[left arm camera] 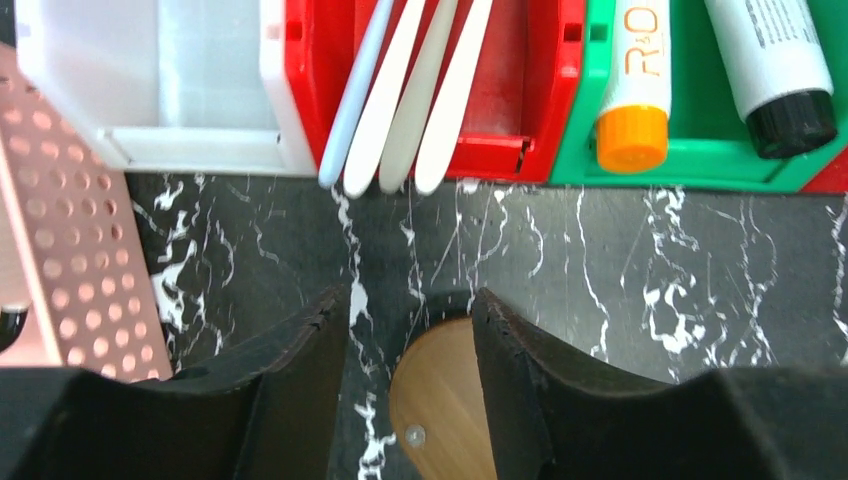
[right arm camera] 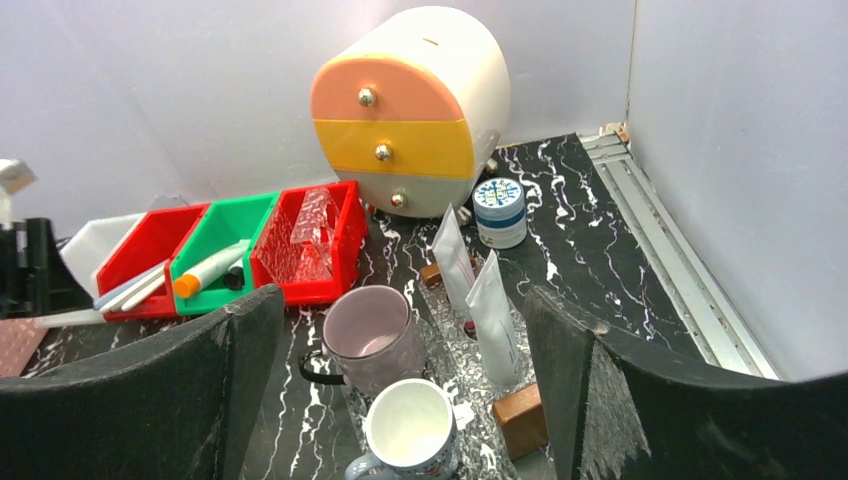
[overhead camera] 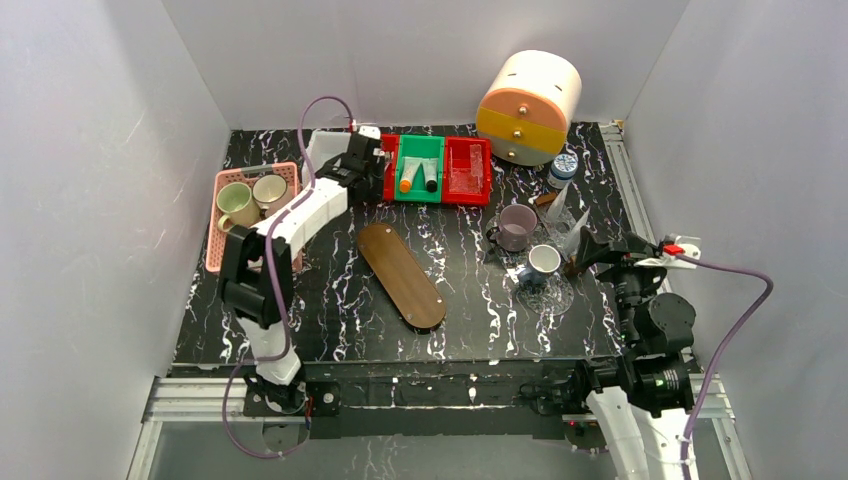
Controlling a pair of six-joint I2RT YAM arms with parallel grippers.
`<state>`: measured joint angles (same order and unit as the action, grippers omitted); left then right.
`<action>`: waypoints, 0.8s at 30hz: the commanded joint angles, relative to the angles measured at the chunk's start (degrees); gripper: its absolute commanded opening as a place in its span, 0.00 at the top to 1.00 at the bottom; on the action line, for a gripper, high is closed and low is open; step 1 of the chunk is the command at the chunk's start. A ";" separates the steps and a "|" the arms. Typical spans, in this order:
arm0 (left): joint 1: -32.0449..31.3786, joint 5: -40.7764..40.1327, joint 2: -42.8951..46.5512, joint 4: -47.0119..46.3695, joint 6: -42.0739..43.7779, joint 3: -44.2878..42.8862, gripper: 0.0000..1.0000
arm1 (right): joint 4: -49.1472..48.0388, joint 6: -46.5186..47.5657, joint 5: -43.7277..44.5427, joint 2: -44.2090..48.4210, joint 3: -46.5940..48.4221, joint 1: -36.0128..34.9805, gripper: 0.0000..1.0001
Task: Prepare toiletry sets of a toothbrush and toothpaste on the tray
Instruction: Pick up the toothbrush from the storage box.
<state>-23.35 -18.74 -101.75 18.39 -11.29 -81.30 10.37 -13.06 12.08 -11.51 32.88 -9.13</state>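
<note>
Several slim toothbrushes (left arm camera: pixel 400 100), one pale blue and the others white, lie in a red bin (left arm camera: pixel 505 100), their handle ends jutting over its near wall. Beside it a green bin (left arm camera: pixel 700 165) holds an orange-capped toothpaste tube (left arm camera: pixel 632 120) and a dark-capped one (left arm camera: pixel 780 80). My left gripper (left arm camera: pixel 408 300) hovers just short of the brush handles. Its jaws stand partly apart with nothing between them. The oval wooden tray (overhead camera: pixel 402 275) lies bare mid-table. My right gripper (right arm camera: pixel 402 295) is wide open and empty at the right.
A pink basket (overhead camera: pixel 214 240) with two mugs and a white bin (overhead camera: pixel 325 150) flank the left arm. By the right gripper stand a pink mug (right arm camera: pixel 372 335), a white mug (right arm camera: pixel 410 430), upright white tubes (right arm camera: pixel 495 320), a jar (right arm camera: pixel 499 210) and a drawer unit (right arm camera: pixel 410 110).
</note>
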 commanded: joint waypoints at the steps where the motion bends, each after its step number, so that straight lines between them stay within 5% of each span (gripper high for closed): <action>1: 0.31 -2.37 -5.43 2.15 3.48 -6.02 0.56 | -2.98 1.28 1.54 2.07 -0.51 -0.31 0.02; 10: 0.37 -0.99 -17.13 4.20 6.45 -17.01 0.68 | -3.02 1.54 0.96 1.88 -0.65 -0.96 0.02; 24: 1.03 0.93 -23.00 6.60 7.53 -22.18 0.70 | -2.88 1.77 1.93 1.84 -0.67 -1.04 0.02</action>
<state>-22.83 -19.99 -123.63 22.46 -4.34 -102.10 10.09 -11.94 13.04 -10.09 32.10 -9.89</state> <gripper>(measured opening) 0.302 0.981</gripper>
